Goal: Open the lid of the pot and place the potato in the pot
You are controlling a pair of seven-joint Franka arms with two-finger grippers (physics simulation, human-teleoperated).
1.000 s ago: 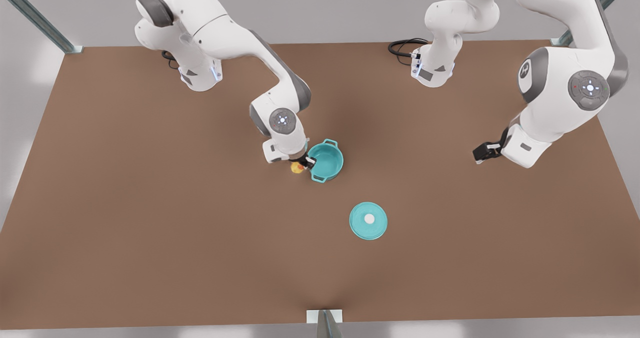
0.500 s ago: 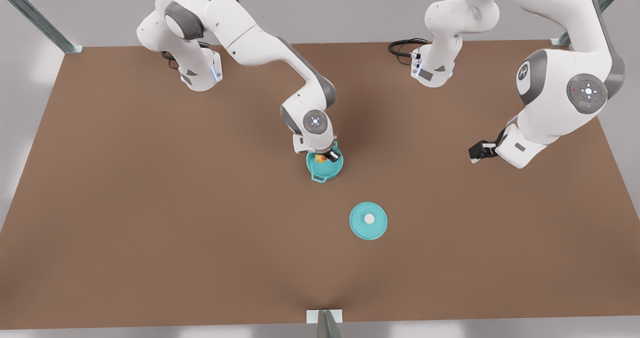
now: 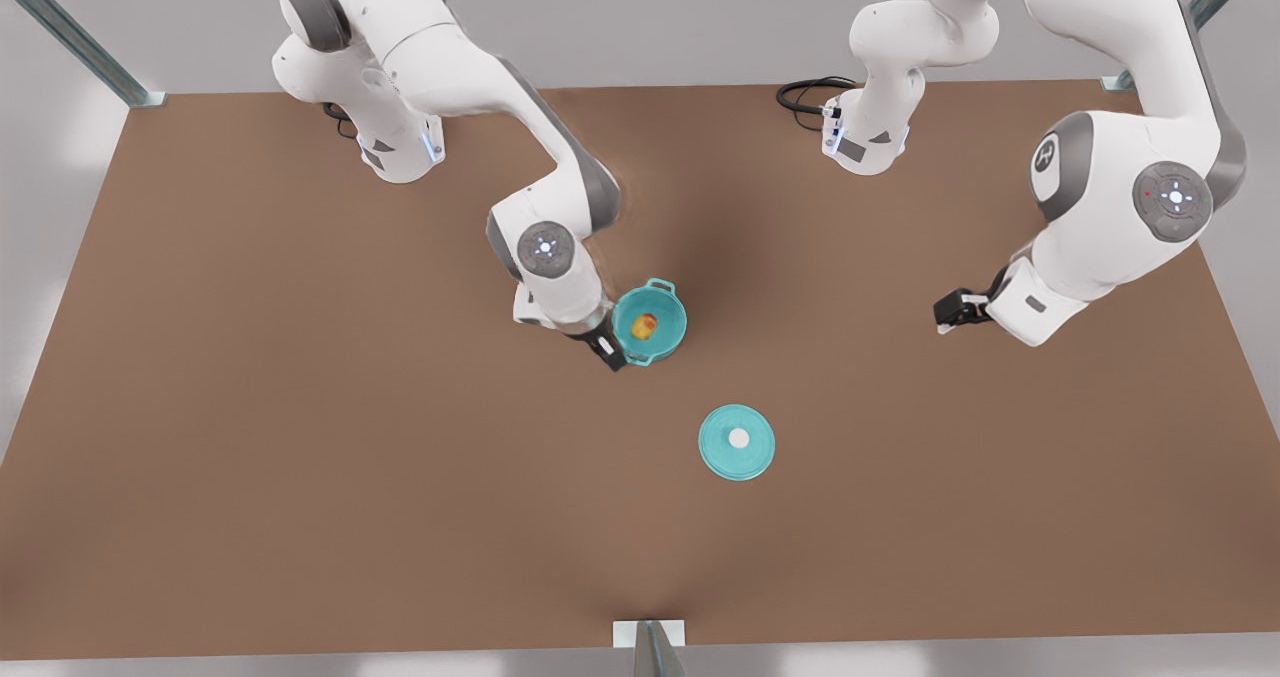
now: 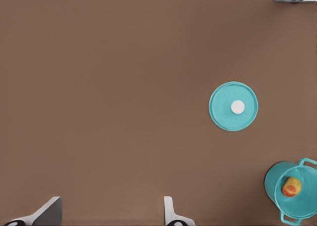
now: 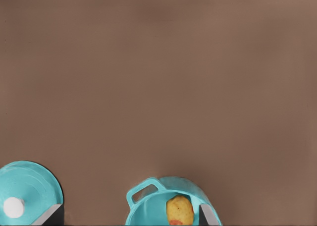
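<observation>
The teal pot stands uncovered near the table's middle, and the yellow potato with its orange-red patch lies inside it. The pot lid lies flat on the table nearer the front edge, apart from the pot. My right gripper hangs open just off the pot's rim on the front view's left. Its wrist view looks down on the pot, the potato and the lid. My left gripper waits open toward the front view's right. Its wrist view takes in the lid and pot.
Both arm bases stand at the table's back edge, with a black cable beside one. A metal bracket sits at the middle of the front edge. Bare brown tabletop spreads around the pot and lid.
The right gripper carried the potato from beside the pot to over it, let it go, and drew back toward the front view's left. The left arm has barely shifted.
</observation>
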